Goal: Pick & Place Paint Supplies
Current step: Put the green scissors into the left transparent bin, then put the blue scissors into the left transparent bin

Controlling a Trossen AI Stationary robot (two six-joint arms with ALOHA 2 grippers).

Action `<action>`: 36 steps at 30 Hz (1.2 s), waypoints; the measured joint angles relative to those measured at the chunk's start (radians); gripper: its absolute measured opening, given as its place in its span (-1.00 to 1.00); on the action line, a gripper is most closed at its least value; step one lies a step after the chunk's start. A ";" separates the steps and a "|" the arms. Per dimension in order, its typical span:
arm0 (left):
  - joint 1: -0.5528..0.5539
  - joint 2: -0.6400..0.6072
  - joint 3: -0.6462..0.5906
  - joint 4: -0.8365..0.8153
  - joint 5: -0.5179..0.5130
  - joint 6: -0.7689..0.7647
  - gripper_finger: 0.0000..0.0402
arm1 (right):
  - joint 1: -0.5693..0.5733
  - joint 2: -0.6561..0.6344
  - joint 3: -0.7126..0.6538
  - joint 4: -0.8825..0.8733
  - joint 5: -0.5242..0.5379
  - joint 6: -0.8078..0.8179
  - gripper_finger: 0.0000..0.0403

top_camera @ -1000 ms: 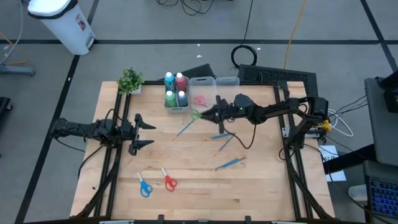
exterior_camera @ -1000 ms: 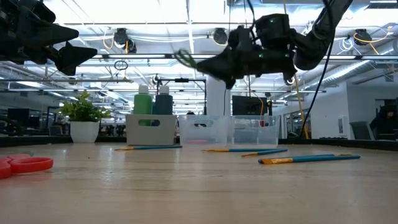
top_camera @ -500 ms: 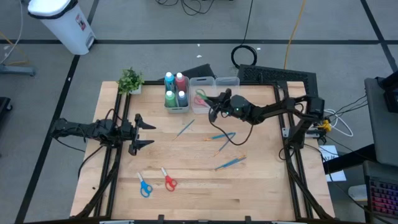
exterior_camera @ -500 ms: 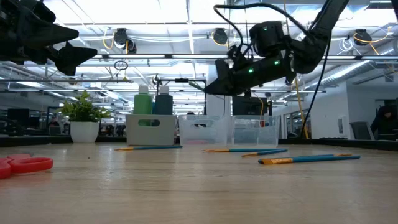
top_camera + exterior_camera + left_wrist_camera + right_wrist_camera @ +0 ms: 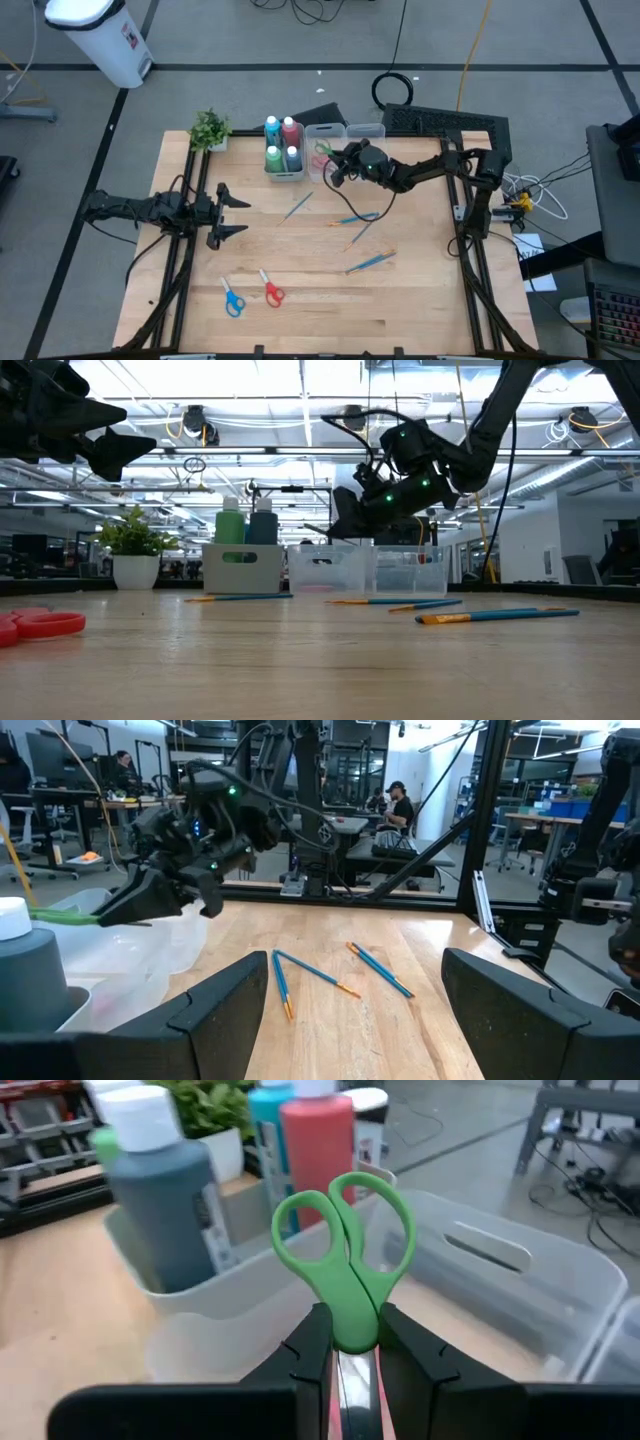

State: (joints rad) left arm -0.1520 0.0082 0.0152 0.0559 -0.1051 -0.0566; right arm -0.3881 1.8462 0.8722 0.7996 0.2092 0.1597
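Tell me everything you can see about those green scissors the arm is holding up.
The small green-handled scissors look like plastic-handled craft scissors with two oval finger loops side by side, so the blades are closed. The right gripper is shut on them just below the loops, the blades showing between its fingers, with the handles pointing away from the arm. They hang in the air above the clear plastic bin, next to the bin of paint bottles, touching nothing but the gripper.

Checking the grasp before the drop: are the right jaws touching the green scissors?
Touching. The right wrist view shows the right gripper clamped on the green scissors just below the handles.
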 joint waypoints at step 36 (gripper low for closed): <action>0.000 0.000 0.000 0.000 0.000 0.000 0.53 | 0.005 -0.056 -0.002 -0.119 -0.086 0.020 -0.46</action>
State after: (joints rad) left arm -0.1522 0.0082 0.0153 0.0559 -0.1053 -0.0566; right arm -0.3827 1.7900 0.8707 0.6802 0.1228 0.1800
